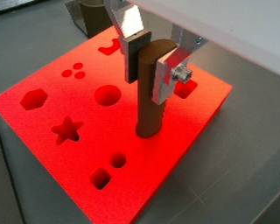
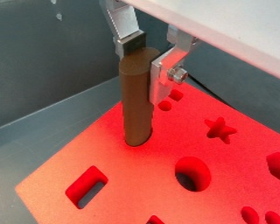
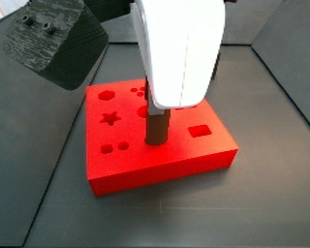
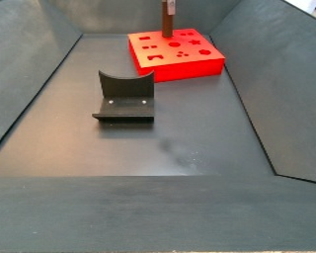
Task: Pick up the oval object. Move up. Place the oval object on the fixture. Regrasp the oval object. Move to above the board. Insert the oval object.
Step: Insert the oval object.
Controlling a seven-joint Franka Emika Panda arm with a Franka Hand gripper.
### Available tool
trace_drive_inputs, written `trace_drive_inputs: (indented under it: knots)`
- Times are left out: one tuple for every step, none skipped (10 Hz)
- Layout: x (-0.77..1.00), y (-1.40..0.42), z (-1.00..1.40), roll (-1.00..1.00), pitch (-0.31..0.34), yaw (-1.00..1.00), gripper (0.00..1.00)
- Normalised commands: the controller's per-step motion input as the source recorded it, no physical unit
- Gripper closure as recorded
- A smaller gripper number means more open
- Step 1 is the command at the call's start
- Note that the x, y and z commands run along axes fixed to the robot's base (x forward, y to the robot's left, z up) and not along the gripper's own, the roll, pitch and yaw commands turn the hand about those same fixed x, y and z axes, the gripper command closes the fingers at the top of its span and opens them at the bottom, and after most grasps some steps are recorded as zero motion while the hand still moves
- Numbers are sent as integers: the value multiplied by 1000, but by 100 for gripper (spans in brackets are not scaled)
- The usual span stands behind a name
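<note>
The oval object (image 1: 150, 105) is a brown peg standing upright with its lower end in a hole of the red board (image 1: 60, 92). It shows the same way in both wrist views (image 2: 136, 105) and in a side view (image 3: 157, 129). My gripper (image 1: 152, 70) is shut on the peg's upper end, one finger on each side, also seen in the wrist view (image 2: 146, 63). In a side view the white gripper body (image 3: 177, 53) hides the fingers. The dark fixture (image 4: 123, 97) stands on the floor apart from the board (image 4: 188, 59), with nothing in its scoop.
The board has several open holes, among them a star (image 1: 67, 129), a circle (image 1: 108, 94) and a hexagon (image 1: 34, 98). Sloping dark grey bin walls (image 4: 260, 89) enclose the floor. A blocky dark shape (image 3: 54, 44) is at the upper left of a side view.
</note>
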Motion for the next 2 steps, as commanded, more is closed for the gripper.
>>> trace_drive_inputs:
  knots:
    - [0,0,0,0,-11,0,100]
    - [0,0,0,0,0,0,100]
